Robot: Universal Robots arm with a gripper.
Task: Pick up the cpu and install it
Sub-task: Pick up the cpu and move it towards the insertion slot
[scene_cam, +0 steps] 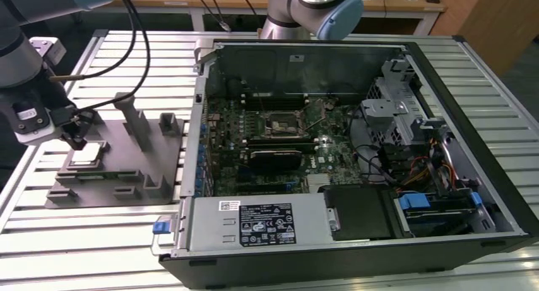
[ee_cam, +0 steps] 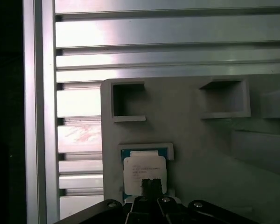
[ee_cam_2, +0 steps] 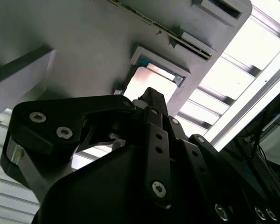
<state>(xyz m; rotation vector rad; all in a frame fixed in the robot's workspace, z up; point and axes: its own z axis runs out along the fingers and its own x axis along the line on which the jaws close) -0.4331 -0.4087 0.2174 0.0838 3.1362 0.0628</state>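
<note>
Toward the exterior view's left, the small flat square cpu with its pale silvery metal top lay flat in a shallow square pocket of the big grey plastic tray with upright posts. The tray rested on a table of ribbed aluminium slats. The black linkage gripper hung directly over the chip. In both wrist views its jaws looked drawn together into one narrow dark tip, with nothing held between them. In the first wrist view that tip covered the near edge of the cpu; whether it touched the metal could not be told. Well apart, toward the exterior view's right, an open black desktop computer case lay on its side. The green motherboard was exposed inside it.
</note>
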